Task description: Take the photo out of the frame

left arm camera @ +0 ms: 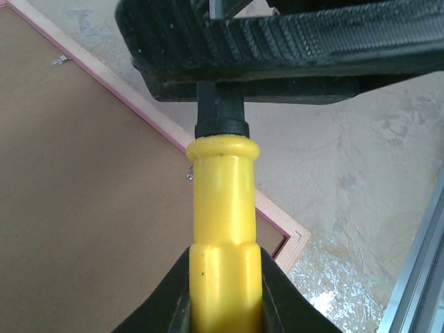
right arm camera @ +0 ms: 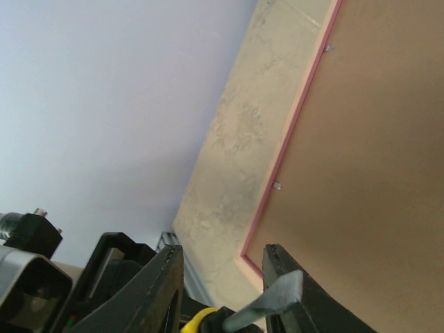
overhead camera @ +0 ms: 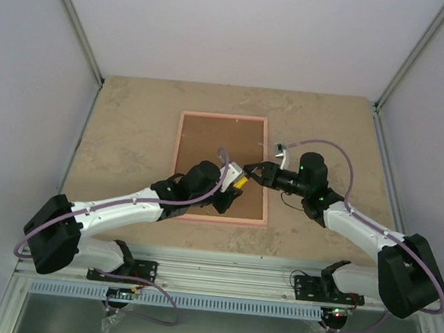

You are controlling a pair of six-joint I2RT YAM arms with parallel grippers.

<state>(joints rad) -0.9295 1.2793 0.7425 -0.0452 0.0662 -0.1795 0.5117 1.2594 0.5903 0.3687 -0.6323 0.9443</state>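
The frame point(overhead camera: 217, 219) lies face down mid-table, its brown fibreboard back point(overhead camera: 209, 138) up and a thin pink edge around it. The photo is hidden under the back. My left gripper point(overhead camera: 232, 185) is shut on a yellow-handled flat-blade tool point(overhead camera: 238, 182) above the frame's near right part. In the left wrist view the yellow handle point(left arm camera: 222, 229) sits between my fingers, over the frame's corner point(left arm camera: 288, 239). My right gripper point(overhead camera: 254, 172) is open, with its fingers on either side of the tool's grey blade point(right arm camera: 267, 305). The frame's pink edge point(right arm camera: 288, 139) lies beyond.
Small metal clips point(left arm camera: 189, 175) point(right arm camera: 277, 185) hold the back along the frame's edge. A small white camera mount on my right arm shows just right of the frame. An aluminium rail point(overhead camera: 219, 280) runs along the near edge. Walls close three sides.
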